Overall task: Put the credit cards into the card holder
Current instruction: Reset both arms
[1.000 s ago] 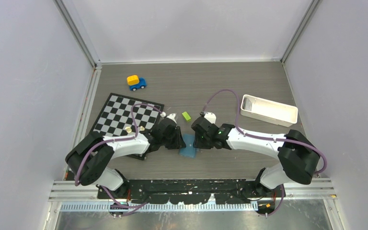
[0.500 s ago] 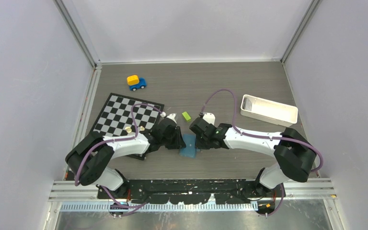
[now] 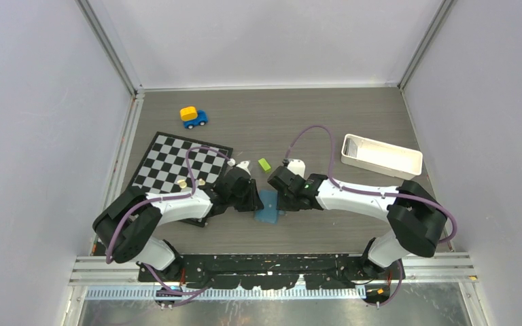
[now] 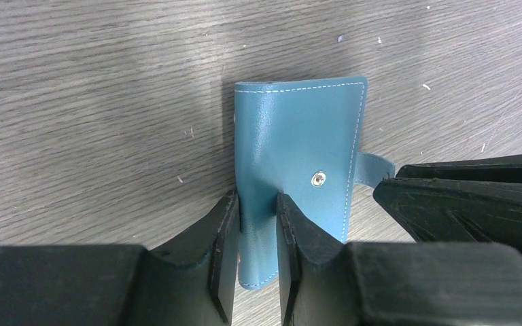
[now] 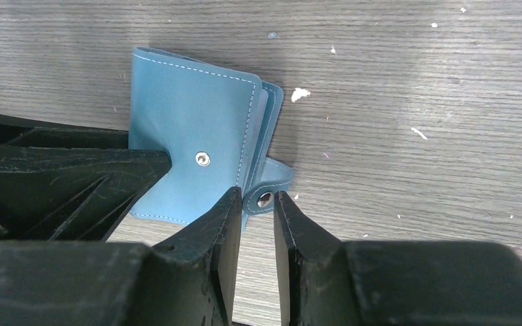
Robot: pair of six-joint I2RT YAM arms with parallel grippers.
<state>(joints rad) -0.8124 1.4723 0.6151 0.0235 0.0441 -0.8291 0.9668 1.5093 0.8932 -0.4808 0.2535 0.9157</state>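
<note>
we pinch the soft, likely floppy card holder at its fold with our left hand, right hand straddling its thin snap tab, grip there unclear.

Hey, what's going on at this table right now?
Both arms meet at the blue card holder in the middle of the table. The left gripper is clamped on its folded edge. The right gripper has a finger on either side of the unsnapped strap; whether it is pinching it is unclear. The holder is folded over, not opened, and no credit cards show in any view.
</note>
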